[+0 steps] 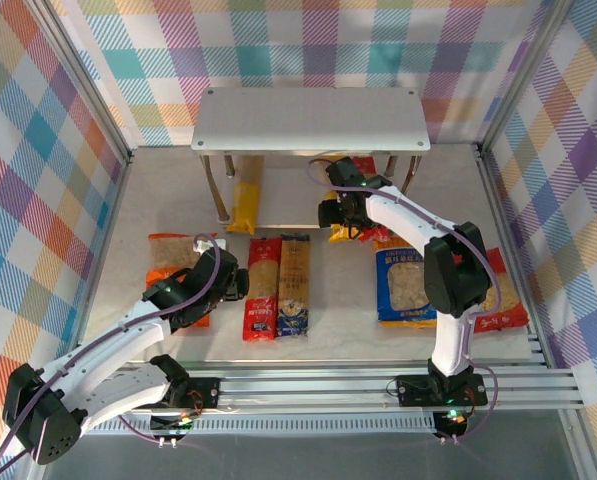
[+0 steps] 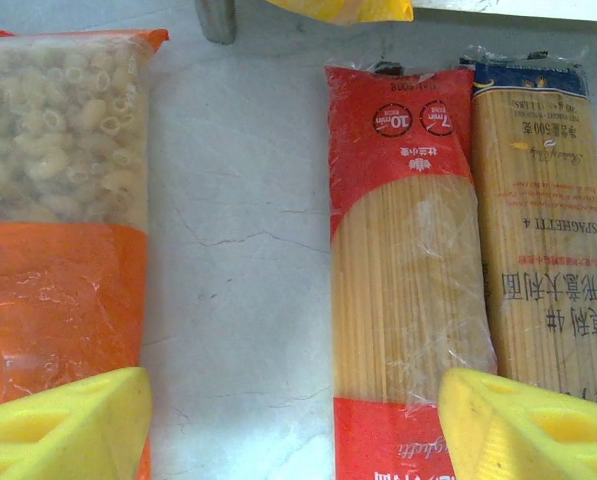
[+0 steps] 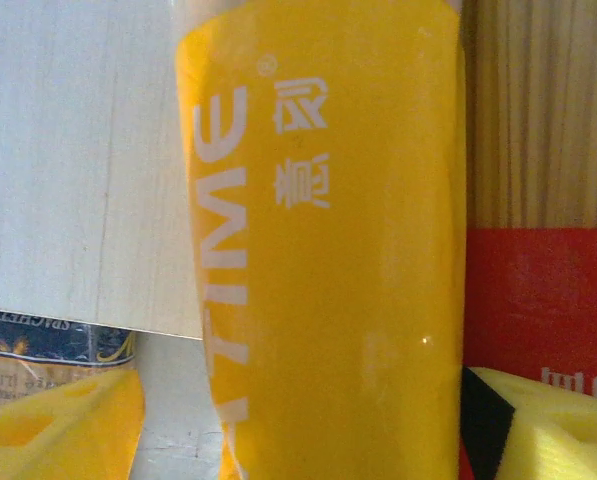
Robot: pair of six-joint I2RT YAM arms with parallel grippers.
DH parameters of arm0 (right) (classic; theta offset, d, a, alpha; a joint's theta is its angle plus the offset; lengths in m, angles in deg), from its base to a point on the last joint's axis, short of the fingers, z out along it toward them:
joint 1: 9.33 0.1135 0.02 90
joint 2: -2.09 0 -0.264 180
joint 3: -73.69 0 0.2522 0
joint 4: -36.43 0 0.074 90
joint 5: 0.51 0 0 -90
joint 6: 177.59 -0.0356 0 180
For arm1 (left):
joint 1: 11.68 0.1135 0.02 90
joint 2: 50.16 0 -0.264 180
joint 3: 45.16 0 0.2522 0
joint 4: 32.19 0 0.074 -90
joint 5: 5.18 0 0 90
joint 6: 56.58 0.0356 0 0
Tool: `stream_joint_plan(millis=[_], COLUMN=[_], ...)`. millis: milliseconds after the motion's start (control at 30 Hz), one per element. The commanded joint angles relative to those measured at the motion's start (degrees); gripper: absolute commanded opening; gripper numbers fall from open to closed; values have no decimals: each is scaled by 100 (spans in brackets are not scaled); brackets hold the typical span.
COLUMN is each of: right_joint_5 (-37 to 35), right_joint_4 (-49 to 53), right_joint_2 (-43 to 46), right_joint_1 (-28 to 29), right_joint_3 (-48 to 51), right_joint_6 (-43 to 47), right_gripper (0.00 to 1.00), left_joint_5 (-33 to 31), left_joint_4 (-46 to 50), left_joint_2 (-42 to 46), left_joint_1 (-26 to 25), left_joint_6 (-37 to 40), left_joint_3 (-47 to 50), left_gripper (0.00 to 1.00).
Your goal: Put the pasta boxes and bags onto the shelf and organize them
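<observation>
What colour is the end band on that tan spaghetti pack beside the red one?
Dark blue. The tan spaghetti pack shows best in the left wrist view.

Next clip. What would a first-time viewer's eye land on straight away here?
First the bright yellow spaghetti pack, lying between the open fingers of the right gripper under the top board of the grey shelf at the back. Next the red pack and tan pack side by side mid-table, with the left gripper open above the bare strip between the red pack and the orange bag.
</observation>
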Motion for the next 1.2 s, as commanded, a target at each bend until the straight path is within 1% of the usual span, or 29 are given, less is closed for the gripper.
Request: stream_joint_plan(millis=[0,233,367,500,567,767,1000,1167], right_joint_5=[67,-130,-81,132,223,382,469,545], right_joint_4=[-158,-337,-268,-261,-262,-227,-152,-253], right_joint_2=[454,1223,1694,2299,2598,3384,3715,3754], right_joint_1=[-25,-29,-23,-15,-3,71,142,151], right_joint_3=[33,378,713,1340,1671,2532,3036,3106], right_joint_6=[61,141,175,98,23,-176,-313,-354], right_gripper=[84,88,88,88,88,88,88,88], left_joint_5=[28,-90,-102,-43,5,218,578,693], left_joint_4=[167,201,175,58,-19,-452,-936,-1044], left_joint_2=[70,-145,-253,-436,-540,-895,-1196,-1270], left_joint_1=[-130,-457,-704,-958,-1075,-1363,-1463,-1472], left_joint_6=[-117,-359,-590,-872,-1007,-1325,-1588,-1585], left_joint_3=[103,127,193,328,384,559,790,791], left_gripper=[75,75,76,76,78,79,80,82])
